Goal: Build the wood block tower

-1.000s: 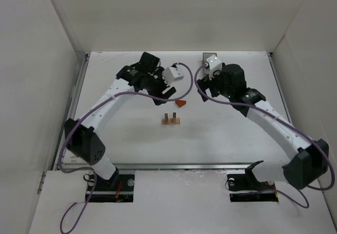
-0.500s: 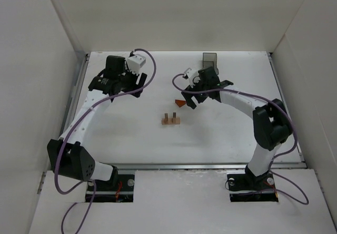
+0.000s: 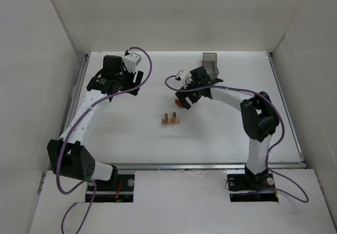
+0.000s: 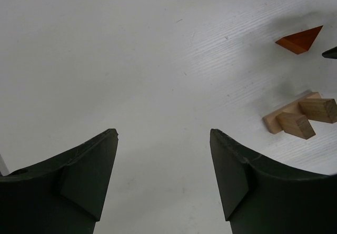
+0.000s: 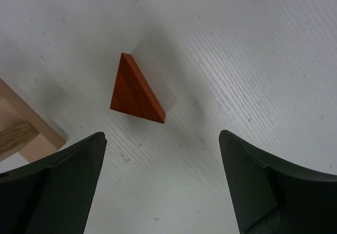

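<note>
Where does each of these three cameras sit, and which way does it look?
Top: fixed above and behind, looking down on the table; left arm and right arm show whole.
Left wrist: looks down past the open left claw at bare table, tan blocks to its right.
Right wrist: looks down through the open right claw at the orange triangle.
Shared: all three show triangle and blocks.

Just a plain white table (image 3: pixel 131 139) boxed in by white panel walls (image 3: pixel 174 18) on three sides. Soft, even light, only faint shadows.
</note>
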